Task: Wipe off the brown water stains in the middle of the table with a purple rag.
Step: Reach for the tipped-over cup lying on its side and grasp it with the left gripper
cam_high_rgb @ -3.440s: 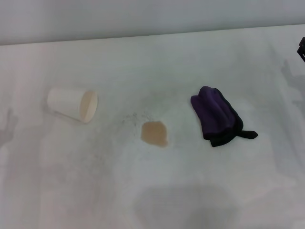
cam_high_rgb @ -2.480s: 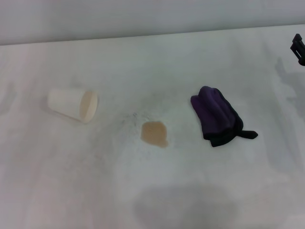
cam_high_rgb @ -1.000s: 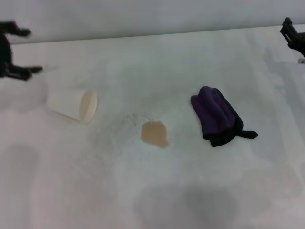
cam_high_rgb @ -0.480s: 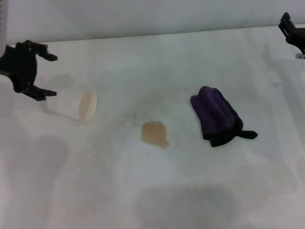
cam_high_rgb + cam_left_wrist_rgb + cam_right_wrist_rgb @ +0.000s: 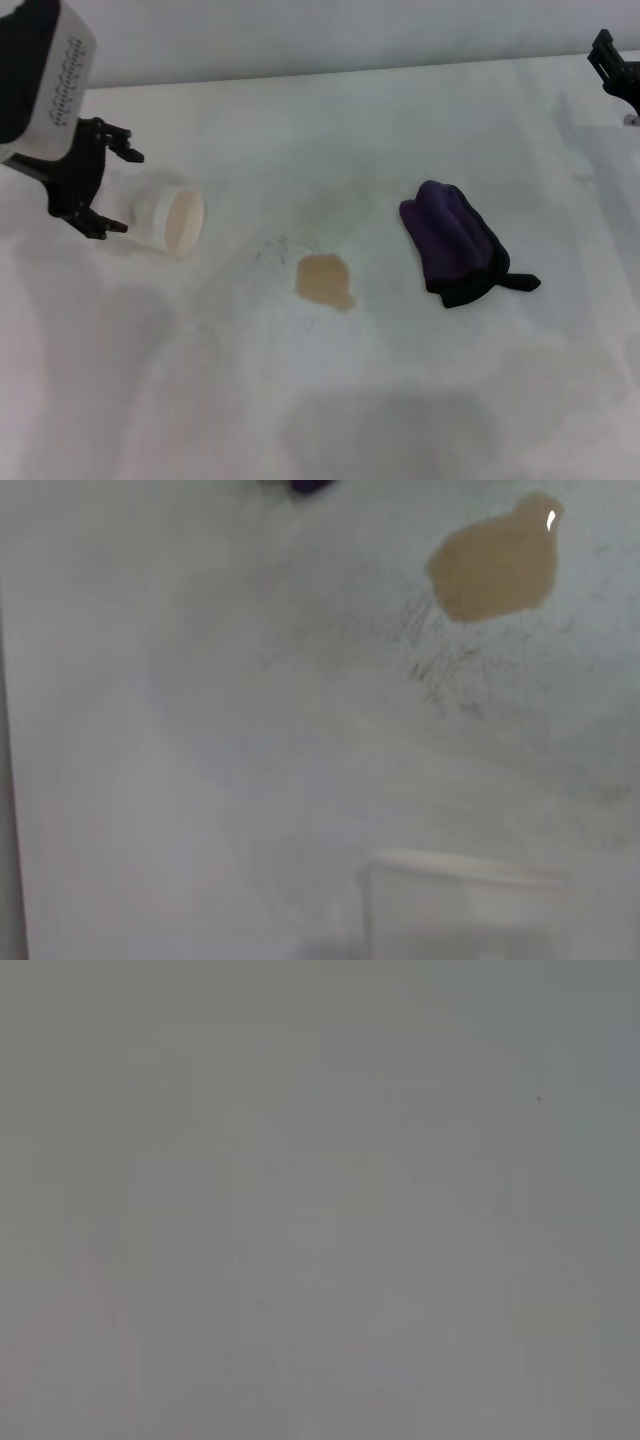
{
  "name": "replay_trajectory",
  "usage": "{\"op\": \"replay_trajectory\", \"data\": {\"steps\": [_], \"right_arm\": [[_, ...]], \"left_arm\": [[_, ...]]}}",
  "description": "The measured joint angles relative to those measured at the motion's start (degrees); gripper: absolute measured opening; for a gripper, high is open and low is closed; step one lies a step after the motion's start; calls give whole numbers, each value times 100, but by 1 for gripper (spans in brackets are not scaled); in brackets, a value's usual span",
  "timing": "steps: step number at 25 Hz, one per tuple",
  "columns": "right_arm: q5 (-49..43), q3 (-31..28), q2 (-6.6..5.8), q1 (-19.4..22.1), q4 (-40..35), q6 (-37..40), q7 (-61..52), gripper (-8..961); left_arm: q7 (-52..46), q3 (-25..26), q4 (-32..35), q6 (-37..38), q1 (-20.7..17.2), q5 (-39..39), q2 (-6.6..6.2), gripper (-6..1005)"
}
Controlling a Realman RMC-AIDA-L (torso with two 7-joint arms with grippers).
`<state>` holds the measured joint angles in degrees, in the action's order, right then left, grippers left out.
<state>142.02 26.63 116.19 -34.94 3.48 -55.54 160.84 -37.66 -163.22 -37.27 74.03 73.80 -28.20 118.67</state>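
Fingers of my left gripper [image 5: 112, 190] are spread wide apart, one on each side of the closed end of a white paper cup [image 5: 165, 218] that lies on its side at the left of the broad white table [image 5: 330, 400]; I cannot tell whether they touch it. The cup's open mouth faces the middle of the table. There, the small tan, irregular patch of brown water stains [image 5: 324, 281] sits among faint grey speckles, well apart from the cup. Right of the stain, near but not touching it, lies the bunched dark purple rag [image 5: 455, 245] with its black edge and short black tail. My right gripper [image 5: 618, 72] is at the far right edge, well apart from the rag; I cannot tell how it is set.
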Motion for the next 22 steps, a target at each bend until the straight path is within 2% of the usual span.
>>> {"op": "replay_trajectory", "data": {"steps": [8,13,22], "right_arm": [[-8,0,0,34,11,-1,0,842],[-23,0,0,53,14,-21,0,842],[-43,25,0,18,22,-33,-137,841]], "left_arm": [[-22,1,605,-668,-59,-162,3,891],[-8,2,933,-1050,-230,-159,6,890],[26,10,1216,-1460,-436,-49,-4,888]]}}
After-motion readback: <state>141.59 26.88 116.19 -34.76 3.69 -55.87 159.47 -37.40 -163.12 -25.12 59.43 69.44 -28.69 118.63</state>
